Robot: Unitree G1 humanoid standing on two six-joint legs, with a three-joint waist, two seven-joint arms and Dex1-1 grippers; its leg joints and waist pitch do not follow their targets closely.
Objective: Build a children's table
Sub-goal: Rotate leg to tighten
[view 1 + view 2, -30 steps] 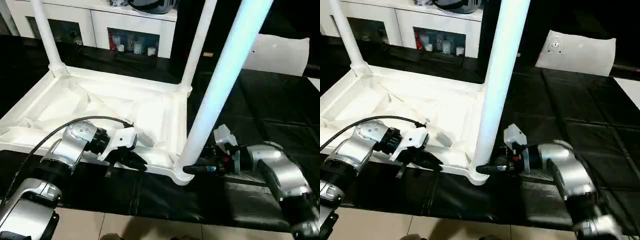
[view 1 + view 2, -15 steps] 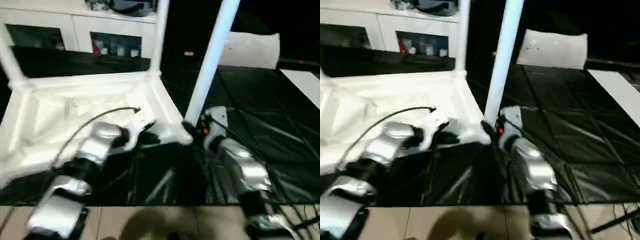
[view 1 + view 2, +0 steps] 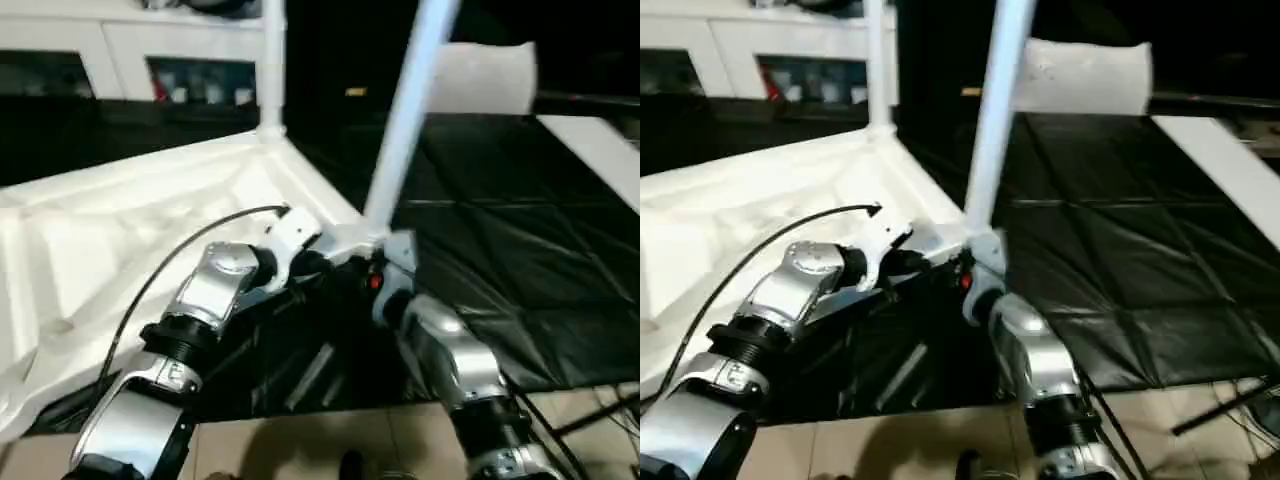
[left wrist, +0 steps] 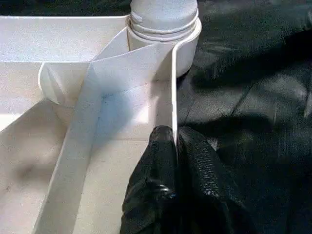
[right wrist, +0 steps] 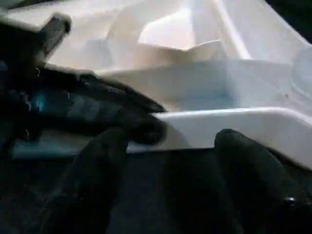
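The upturned tabletop (image 3: 120, 240) now spreads over the left half of the head view with its near-right corner swung toward mid-frame, where a second ago its long edge lay across the lower frame; I judge it is being turned to bring another corner socket within reach. The left gripper (image 4: 175, 146) stays clenched on the tabletop's thin rim just below the leg (image 3: 410, 110) standing at centre. The right gripper (image 5: 165, 161), still at that leg's base, now opens beside the rim.

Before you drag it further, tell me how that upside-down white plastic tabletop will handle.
The white plastic tabletop probably stays stiff: ribs brace its underside. It likely slides easily on the black mat. With tall legs standing up, it may tip if yanked.
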